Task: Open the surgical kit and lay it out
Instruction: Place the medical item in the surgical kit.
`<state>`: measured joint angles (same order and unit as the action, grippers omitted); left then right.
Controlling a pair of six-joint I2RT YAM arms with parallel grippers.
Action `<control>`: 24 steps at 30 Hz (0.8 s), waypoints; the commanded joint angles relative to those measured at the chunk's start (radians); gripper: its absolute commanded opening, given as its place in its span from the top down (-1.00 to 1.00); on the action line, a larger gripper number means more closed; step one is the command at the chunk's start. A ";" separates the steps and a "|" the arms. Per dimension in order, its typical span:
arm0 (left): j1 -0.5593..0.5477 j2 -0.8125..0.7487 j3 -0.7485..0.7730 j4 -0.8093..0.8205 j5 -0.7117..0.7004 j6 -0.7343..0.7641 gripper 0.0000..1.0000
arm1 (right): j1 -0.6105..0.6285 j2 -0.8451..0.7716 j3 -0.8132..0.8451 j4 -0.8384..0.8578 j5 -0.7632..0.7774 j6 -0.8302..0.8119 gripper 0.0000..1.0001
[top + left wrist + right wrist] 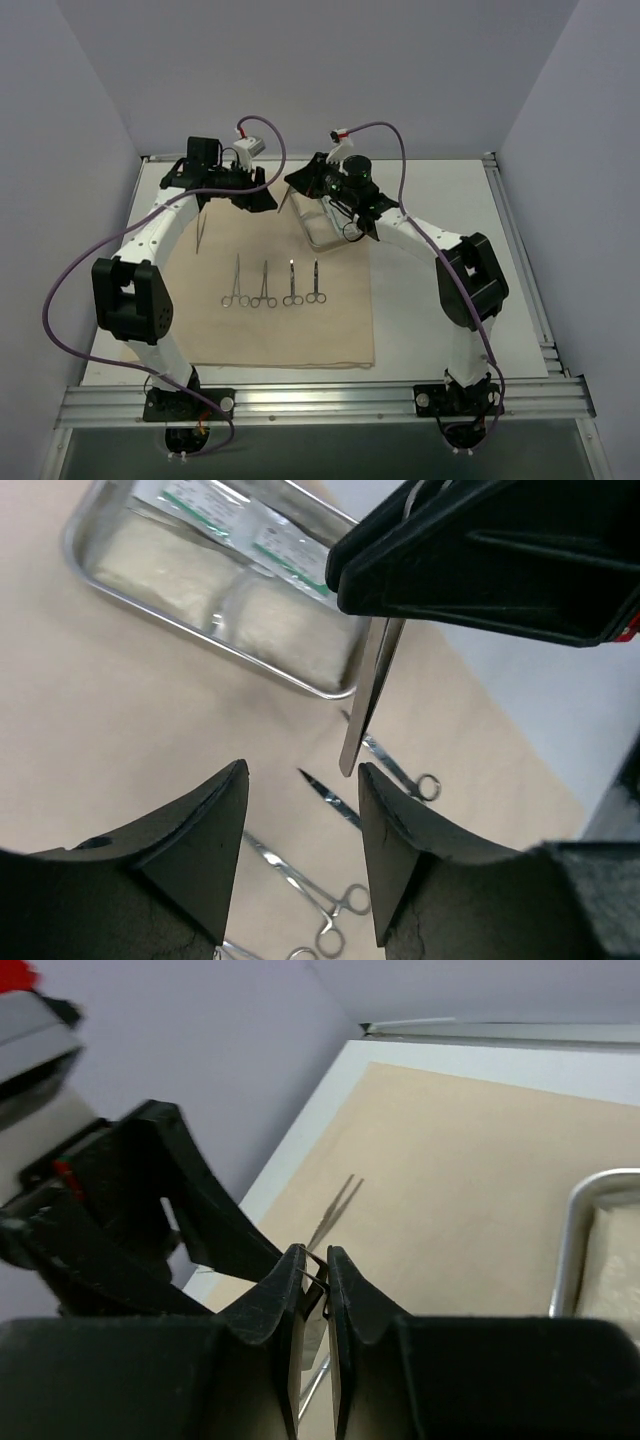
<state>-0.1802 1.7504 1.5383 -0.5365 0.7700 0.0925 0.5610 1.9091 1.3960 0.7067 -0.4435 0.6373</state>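
Plainly found the right tool point(314, 1262) pinched shut on the thin forceps point(368, 690), gripped near the upper end and hanging almost upright above the beige cloth point(300, 340). Saw the left tool point(302, 772) just beneath, fingers spread wide with nothing between them, the free tip of the forceps close above that gap and nearer one finger; could not tell touching from barely apart. Judged the step in hand as passing the forceps from the right tool to the left, with most of the kit laid out already: noted a row of ring-handled instruments point(291, 283) across the middle of the cloth and the tweezers point(338, 1205) flat toward the left edge, well apart from the row. Noted also the steel tray point(562, 1245) resting on the cloth under the right arm, with gauze pads point(165, 575) and clear packets point(205, 505) inside. Thought it best to keep the pinch firm, to bring the left tool up to the forceps and close it on them to take them over, then to tilt the forceps flat, to lower onto bare cloth between the tweezers and the row, parallel to both, and to release only with the metal resting on the fabric. Reckoned the main risk a slip or twist of such a thin, smooth strip in a narrow grip
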 commanded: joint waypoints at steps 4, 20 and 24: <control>-0.094 -0.037 0.117 -0.066 -0.340 0.137 -0.13 | 0.023 -0.018 0.058 -0.113 0.244 0.067 1.00; -0.223 0.012 0.071 0.035 -0.523 0.227 0.10 | 0.062 0.027 0.092 -0.096 0.233 0.134 1.00; -0.223 0.011 0.069 0.041 -0.534 0.223 0.19 | 0.059 0.031 0.095 -0.096 0.223 0.133 1.00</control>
<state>-0.3965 1.7588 1.6100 -0.5495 0.2691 0.3035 0.6167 1.9285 1.4422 0.5724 -0.2096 0.7628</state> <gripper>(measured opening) 0.409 0.075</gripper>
